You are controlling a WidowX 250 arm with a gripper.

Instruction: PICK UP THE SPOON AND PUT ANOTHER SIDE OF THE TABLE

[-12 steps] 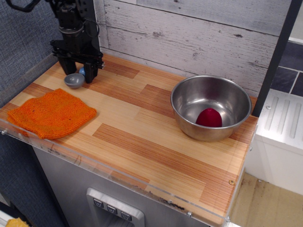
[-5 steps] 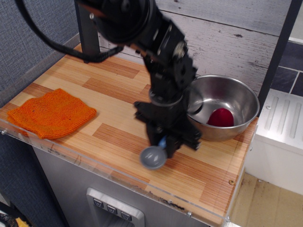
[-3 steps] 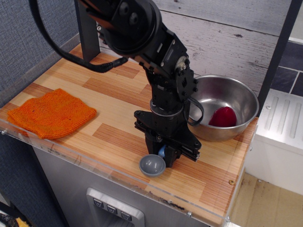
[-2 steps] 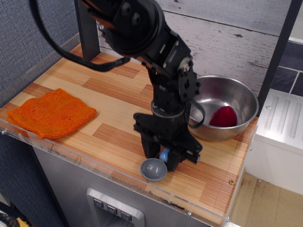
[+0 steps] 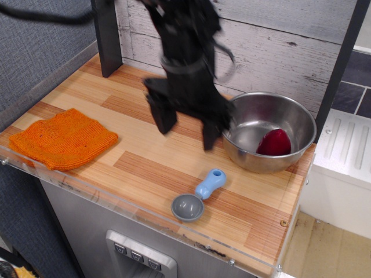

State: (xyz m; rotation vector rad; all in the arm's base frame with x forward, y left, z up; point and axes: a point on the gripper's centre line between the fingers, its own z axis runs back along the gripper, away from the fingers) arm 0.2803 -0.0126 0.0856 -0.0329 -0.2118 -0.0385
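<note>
I see the small spoon with a round grey bowl and stubby light-blue handle (image 5: pixel 198 197) lying free on the striped wooden table (image 5: pixel 145 150), near its front clear-plastic rim and in front of the large steel bowl (image 5: pixel 268 139). My black gripper (image 5: pixel 186 124) hangs above the wood just left of that bowl, fingers spread and empty, well clear of the spoon.

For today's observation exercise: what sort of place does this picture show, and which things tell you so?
Probably a mock kitchen counter for robot practice: a wooden table holding a steel bowl, a spoon and an orange knitted cloth, with the gripper open above them.
</note>
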